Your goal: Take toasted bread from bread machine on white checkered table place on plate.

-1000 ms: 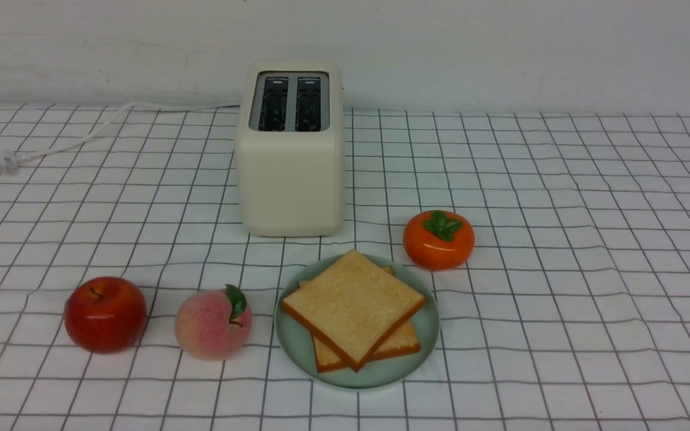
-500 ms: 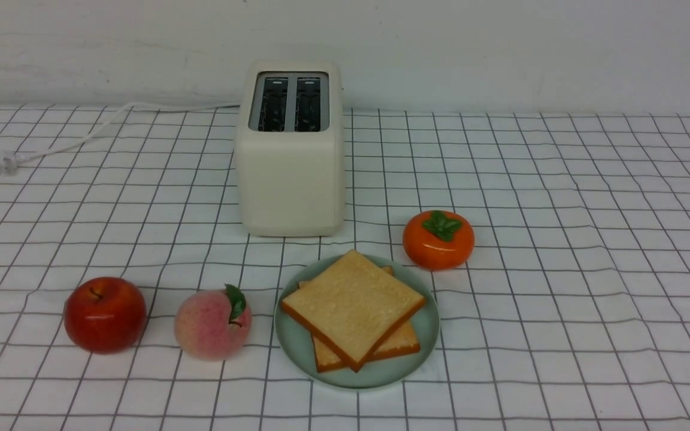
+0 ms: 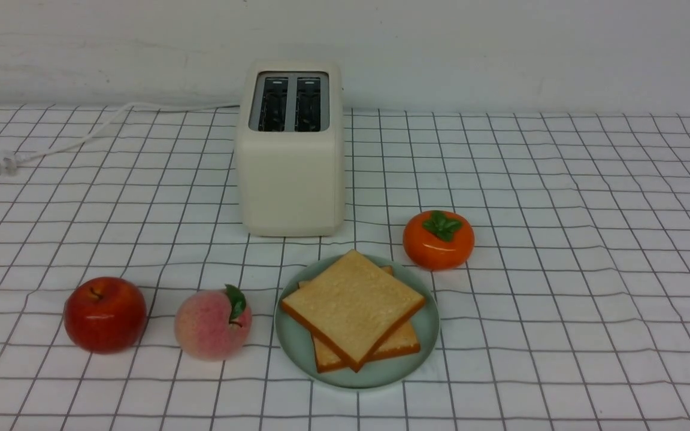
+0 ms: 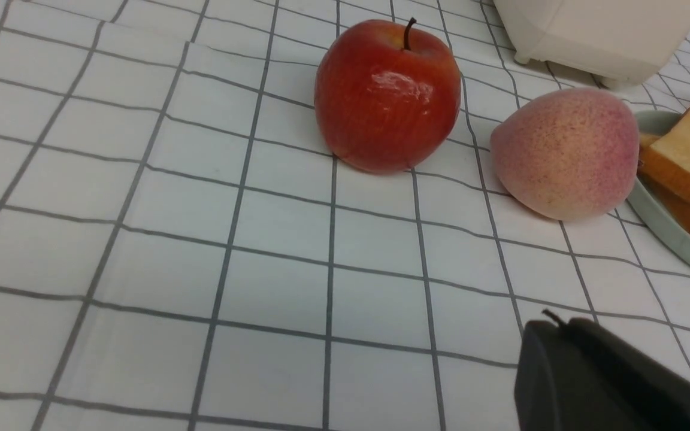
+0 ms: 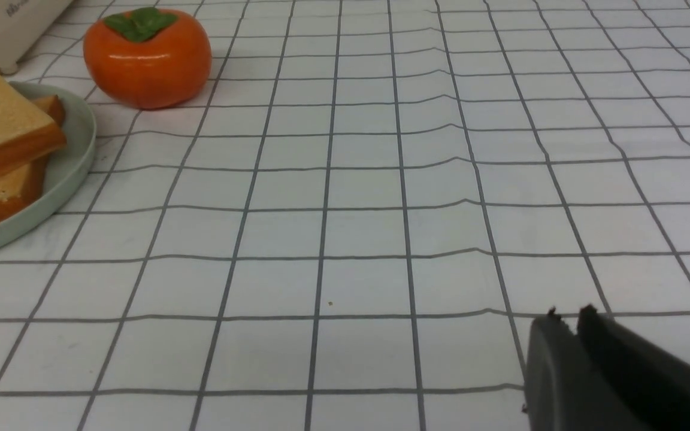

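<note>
The counter, covered in white cloth with a thin dark grid and slightly wrinkled, fills the front view from its near edge to the wall along its far edge. The toaster, a cream-white box with two dark slots showing nothing inside, stands toward the far edge, a little left of centre; its white cord trails toward the far left corner and ends in a plug lying flat on the cloth. The plate, pale green and round, sits near the near edge, just in front of the toaster. Two slices of toast lie stacked flat on the plate, the upper one turned at an angle so that corners of the lower one show beneath it. A red apple rests toward the near left corner; a peach sits between the apple and the plate, just beside the plate's rim. An orange persimmon stands just beyond the plate, to its right. The left gripper appears only in the left wrist view, low over bare cloth near the apple and peach, jaws pressed together and holding nothing. The right gripper, seen in the right wrist view over bare cloth well apart from the plate, shows its jaws nearly together with only a thin slit between them, also holding nothing.
</note>
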`<move>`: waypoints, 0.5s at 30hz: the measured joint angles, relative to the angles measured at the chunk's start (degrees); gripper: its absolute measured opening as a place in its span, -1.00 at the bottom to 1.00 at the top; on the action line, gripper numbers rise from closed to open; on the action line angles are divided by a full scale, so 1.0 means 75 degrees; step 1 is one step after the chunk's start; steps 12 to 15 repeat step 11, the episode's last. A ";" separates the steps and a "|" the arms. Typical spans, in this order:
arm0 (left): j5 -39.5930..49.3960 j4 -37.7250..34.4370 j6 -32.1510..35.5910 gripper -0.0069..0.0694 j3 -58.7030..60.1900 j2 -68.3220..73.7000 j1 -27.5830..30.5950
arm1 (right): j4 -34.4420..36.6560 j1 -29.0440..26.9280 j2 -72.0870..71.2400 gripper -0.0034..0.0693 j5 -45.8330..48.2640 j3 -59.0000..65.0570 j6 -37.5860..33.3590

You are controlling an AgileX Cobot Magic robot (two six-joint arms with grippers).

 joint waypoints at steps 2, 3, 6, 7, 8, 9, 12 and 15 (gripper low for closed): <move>0.0000 0.0000 0.0000 -0.85 0.0000 0.0000 0.0000 | 0.0000 0.0000 0.0000 -0.75 0.0000 0.0000 0.0000; 0.0000 0.0000 0.0000 -0.85 0.0000 0.0000 0.0000 | 0.0000 0.0000 0.0000 -0.75 0.0000 0.0000 0.0000; 0.0000 0.0000 0.0000 -0.85 0.0000 0.0000 0.0000 | 0.0000 0.0000 0.0000 -0.74 0.0000 0.0000 0.0000; 0.0000 0.0000 0.0000 -0.85 0.0000 0.0000 0.0000 | 0.0000 0.0000 0.0000 -0.73 0.0000 0.0000 0.0000; 0.0000 0.0000 0.0000 -0.85 0.0000 0.0000 0.0000 | 0.0000 0.0000 0.0000 -0.73 0.0000 0.0000 0.0000; 0.0000 0.0000 0.0000 -0.85 0.0000 0.0000 0.0000 | 0.0000 0.0000 0.0000 -0.73 0.0000 0.0000 0.0000; 0.0000 0.0000 0.0000 -0.85 0.0000 0.0000 0.0000 | 0.0000 0.0000 0.0000 -0.72 0.0000 0.0000 0.0000; 0.0000 0.0000 0.0000 -0.85 0.0000 0.0000 0.0000 | 0.0000 0.0000 0.0000 -0.72 0.0000 0.0000 0.0000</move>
